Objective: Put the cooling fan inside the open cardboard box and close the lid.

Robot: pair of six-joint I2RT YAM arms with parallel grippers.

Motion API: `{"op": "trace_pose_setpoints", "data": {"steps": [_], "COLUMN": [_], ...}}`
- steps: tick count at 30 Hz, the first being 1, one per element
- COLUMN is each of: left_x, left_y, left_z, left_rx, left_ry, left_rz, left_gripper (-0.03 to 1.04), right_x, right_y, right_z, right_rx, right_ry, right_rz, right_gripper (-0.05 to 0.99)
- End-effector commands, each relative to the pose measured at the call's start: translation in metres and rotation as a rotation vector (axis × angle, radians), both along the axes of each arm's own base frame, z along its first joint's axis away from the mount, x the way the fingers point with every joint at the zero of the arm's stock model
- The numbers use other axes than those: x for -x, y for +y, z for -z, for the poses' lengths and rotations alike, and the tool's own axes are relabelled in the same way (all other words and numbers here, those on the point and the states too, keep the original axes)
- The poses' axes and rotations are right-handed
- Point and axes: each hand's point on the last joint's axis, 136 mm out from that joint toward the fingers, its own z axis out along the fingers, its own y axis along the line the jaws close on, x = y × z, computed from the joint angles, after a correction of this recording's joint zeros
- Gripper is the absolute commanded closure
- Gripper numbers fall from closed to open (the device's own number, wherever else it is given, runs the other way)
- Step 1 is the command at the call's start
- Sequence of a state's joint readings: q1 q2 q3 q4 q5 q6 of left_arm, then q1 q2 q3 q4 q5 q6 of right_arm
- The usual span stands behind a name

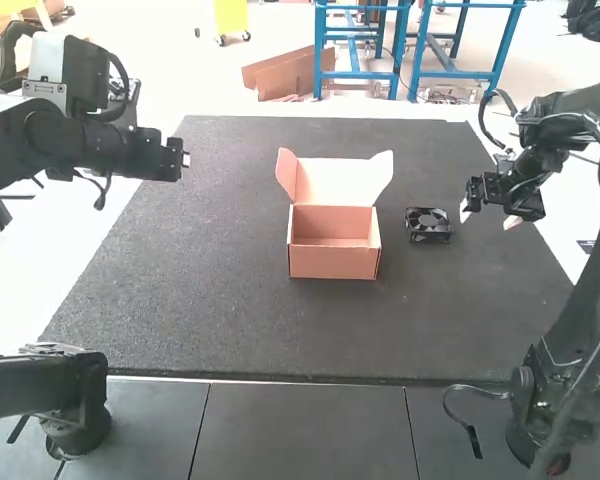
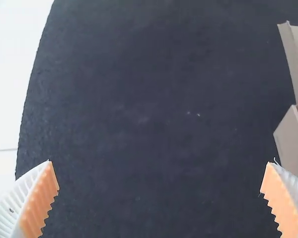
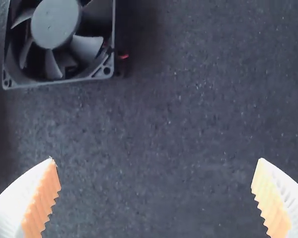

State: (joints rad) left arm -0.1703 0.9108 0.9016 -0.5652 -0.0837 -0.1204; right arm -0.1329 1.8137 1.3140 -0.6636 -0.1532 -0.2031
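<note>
Black mat (image 1: 230, 290) covered the table, with the open cardboard box (image 1: 334, 250) near its middle, lid flap standing up at the back. Left gripper (image 2: 156, 198) hung released over bare mat left of the box; right gripper (image 3: 154, 196) hung released too, fingers wide apart. Cooling fan (image 1: 428, 222) lay on the mat between the box's right wall and the right gripper, touching neither.

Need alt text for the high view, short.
An open cardboard box stands on the black mat, lid up, the cooling fan just right of it. The right gripper is beside the fan; the left gripper hangs near the mat's far-left corner.
</note>
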Motion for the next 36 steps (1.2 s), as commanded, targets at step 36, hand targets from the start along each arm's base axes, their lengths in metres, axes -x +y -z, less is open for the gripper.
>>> {"op": "trace_pose_setpoints", "data": {"steps": [36], "left_x": [-0.003], "left_y": [-0.005], "left_z": [-0.012], "left_rx": [0.004], "left_ry": [-0.026], "left_rz": [0.018], "left_gripper": [0.04], "right_x": [-0.077], "right_y": [0.013], "right_z": [0.059], "right_rx": [0.049], "right_ry": [0.070], "right_rz": [-0.104], "right_gripper": [0.05]}}
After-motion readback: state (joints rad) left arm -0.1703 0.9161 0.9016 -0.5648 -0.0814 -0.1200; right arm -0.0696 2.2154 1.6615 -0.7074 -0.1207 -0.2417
